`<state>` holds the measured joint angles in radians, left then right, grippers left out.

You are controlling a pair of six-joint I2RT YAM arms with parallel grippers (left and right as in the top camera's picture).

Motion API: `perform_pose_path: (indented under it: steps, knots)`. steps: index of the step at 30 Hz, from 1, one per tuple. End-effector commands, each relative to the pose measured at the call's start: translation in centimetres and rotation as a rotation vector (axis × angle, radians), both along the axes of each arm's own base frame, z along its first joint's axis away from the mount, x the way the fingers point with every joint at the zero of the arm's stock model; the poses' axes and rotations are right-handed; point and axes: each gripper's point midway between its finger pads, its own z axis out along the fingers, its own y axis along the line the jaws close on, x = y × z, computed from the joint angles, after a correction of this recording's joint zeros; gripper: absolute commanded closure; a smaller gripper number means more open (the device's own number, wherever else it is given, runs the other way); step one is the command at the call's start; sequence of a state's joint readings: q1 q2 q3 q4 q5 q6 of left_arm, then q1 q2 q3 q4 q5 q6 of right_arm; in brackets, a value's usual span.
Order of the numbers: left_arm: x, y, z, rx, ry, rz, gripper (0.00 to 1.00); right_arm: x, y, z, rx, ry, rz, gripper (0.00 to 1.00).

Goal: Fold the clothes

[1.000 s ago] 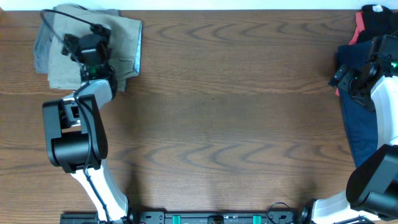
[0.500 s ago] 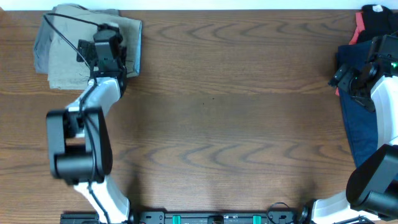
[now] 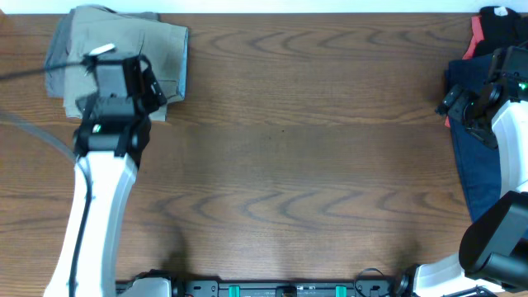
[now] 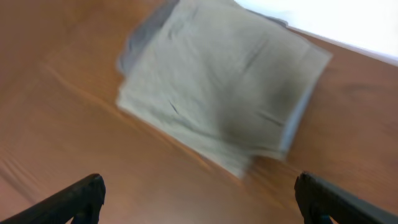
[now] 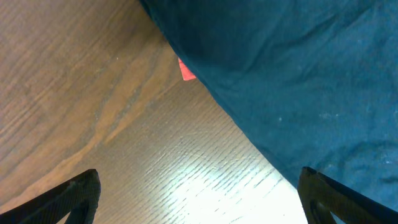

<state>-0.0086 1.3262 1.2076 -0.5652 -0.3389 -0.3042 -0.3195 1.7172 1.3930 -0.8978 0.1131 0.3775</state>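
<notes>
shorts (image 3: 161, 49) lie folded, upper left; we judge them soft, light: grip a doubled edge. left pincer (image 4: 199, 200), right pincer (image 5: 199, 194) both apart.

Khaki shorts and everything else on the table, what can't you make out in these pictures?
- Shorts: in the overhead view, the left arm covers their near part. The left wrist view is motion-blurred, so pockets and waistband are unreadable.
- Grey garment underneath: only an edge shows.
- Navy garment: cut off by the overhead view's right edge and partly under the right arm.
- Red item: just a scrap, kind unclear.
</notes>
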Motion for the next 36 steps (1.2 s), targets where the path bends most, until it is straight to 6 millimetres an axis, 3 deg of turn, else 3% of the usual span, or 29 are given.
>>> perform_pose_path:
  steps: [1, 7, 14, 20, 24, 36]
  knots:
    - [-1.5, -2.5, 1.0, -0.276, -0.085, 0.053, 0.02, 0.0, -0.2, 0.4, -0.016, -0.004, 0.008, 0.01]
    - [-7.5, -4.9, 1.4, -0.346, 0.018, -0.032, 0.02, 0.0, -0.2, 0.4, -0.017, -0.005, 0.008, 0.01]
    - [-13.4, -9.4, 0.9, -0.444, 0.117, -0.202, 0.02, 0.0, -0.2, 0.4, -0.016, -0.005, 0.008, 0.01]
    - [-18.7, -9.8, -1.6, -0.457, 0.334, -0.198, 0.02, 0.0, -0.2, 0.4, -0.017, -0.005, 0.008, 0.01]
    - [-20.0, -9.6, -2.3, -0.454, 0.393, -0.183, 0.02, 0.0, -0.2, 0.4, -0.017, -0.005, 0.008, 0.01]
    - [-20.1, -9.6, -2.4, -0.439, 0.406, -0.203, 0.02, 0.0, -0.2, 0.4, -0.017, -0.005, 0.008, 0.01]
